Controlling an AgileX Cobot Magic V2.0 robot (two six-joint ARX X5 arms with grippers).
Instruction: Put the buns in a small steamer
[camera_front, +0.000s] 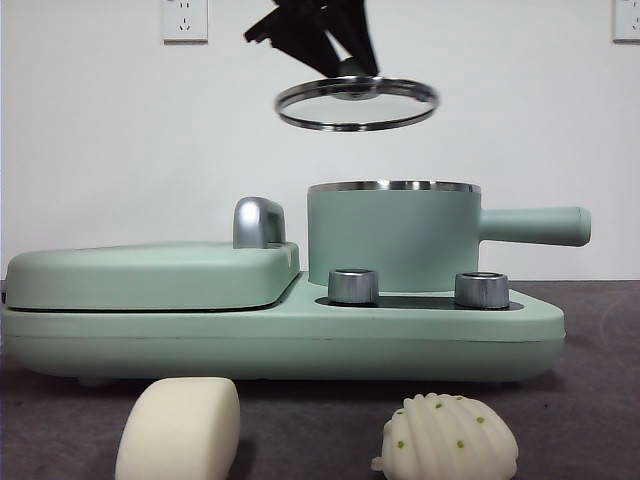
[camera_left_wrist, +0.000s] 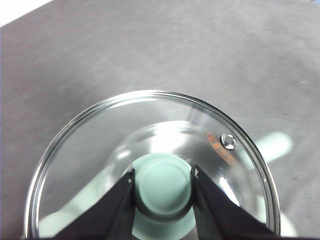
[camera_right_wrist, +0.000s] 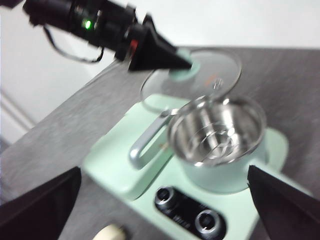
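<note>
The small steamer (camera_front: 395, 238) stands uncovered on the mint-green base, its long handle pointing right; in the right wrist view its steel inside (camera_right_wrist: 217, 132) holds no bun. My left gripper (camera_left_wrist: 164, 174) is shut on the green knob of the glass lid (camera_front: 356, 103) and holds the lid in the air above and a little left of the pot. Both buns lie on the table in front of the appliance: the smooth loaf (camera_front: 180, 430) at the left and the ridged, green-dotted one (camera_front: 447, 440) at the right. My right gripper (camera_right_wrist: 162, 172) hovers open, high over the appliance's front.
A flat mint-green griddle cover (camera_front: 150, 275) with a chrome handle (camera_front: 258, 222) takes up the appliance's left half. Two steel knobs (camera_front: 353, 286) sit on the base in front of the pot. The dark grey table (camera_front: 600, 400) runs around it, and a white wall stands behind.
</note>
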